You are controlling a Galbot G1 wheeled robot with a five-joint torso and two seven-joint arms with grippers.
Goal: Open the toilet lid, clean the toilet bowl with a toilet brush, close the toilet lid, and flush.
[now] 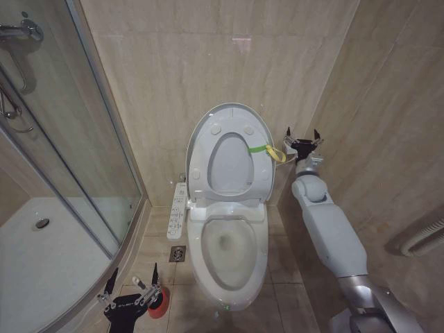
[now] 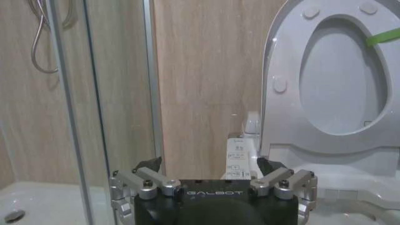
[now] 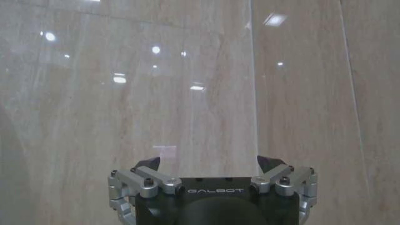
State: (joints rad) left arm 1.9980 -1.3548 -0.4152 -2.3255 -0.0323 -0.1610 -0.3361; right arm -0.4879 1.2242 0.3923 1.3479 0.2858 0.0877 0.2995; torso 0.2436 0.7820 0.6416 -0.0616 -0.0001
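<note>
The toilet lid stands raised against the wall above the exposed toilet bowl. At three o'clock of the lid, the right gripper hovers, fingers apart, empty. The left gripper, fingers spread, waits at the bowl's eight o'clock beside a red holder.

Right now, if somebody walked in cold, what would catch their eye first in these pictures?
The toilet lid stands raised against the back wall with the ring seat up in front of it, a green-yellow tag on the seat's right edge, and the toilet bowl open below. The right pincer hangs open just right of the tag; the left pincer is open above the floor, by a red holder.
</note>
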